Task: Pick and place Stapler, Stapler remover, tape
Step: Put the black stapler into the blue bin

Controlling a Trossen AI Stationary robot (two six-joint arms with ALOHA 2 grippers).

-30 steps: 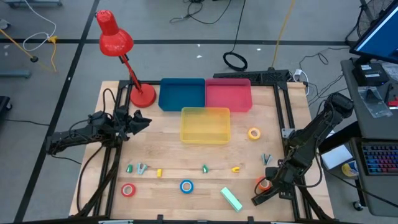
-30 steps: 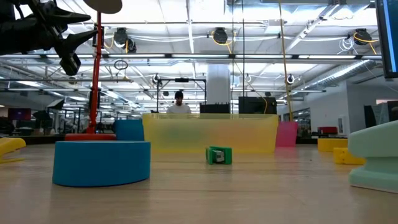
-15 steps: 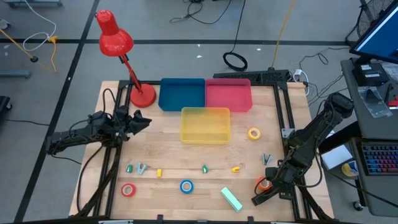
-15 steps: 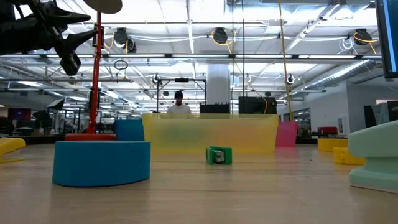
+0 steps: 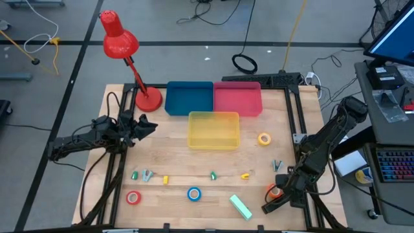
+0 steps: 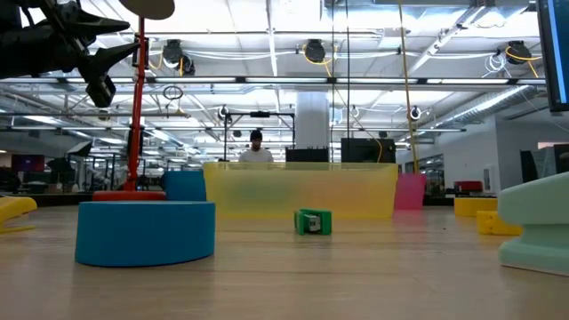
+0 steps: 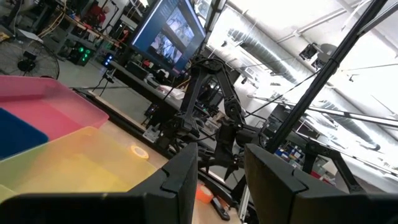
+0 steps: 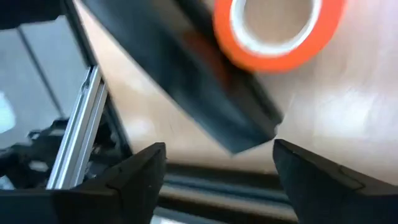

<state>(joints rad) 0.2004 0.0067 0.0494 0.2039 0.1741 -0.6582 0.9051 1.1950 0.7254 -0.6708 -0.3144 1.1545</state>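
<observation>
My right gripper (image 5: 274, 196) hangs low at the table's near right corner, fingers (image 8: 134, 177) spread wide and holding nothing. The orange tape (image 8: 273, 31) lies flat on the wood just beside it, partly under a dark bar (image 8: 186, 74). If I close from here I judge one finger could catch the bar or nudge the roll off the table edge. My left gripper (image 5: 146, 125) waits half parted, empty, near the red lamp (image 5: 123, 48)

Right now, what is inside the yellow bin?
Nothing shows inside the yellow bin from above: only its bare yellow floor. In the low view its cloudy wall hides the inside.
</observation>
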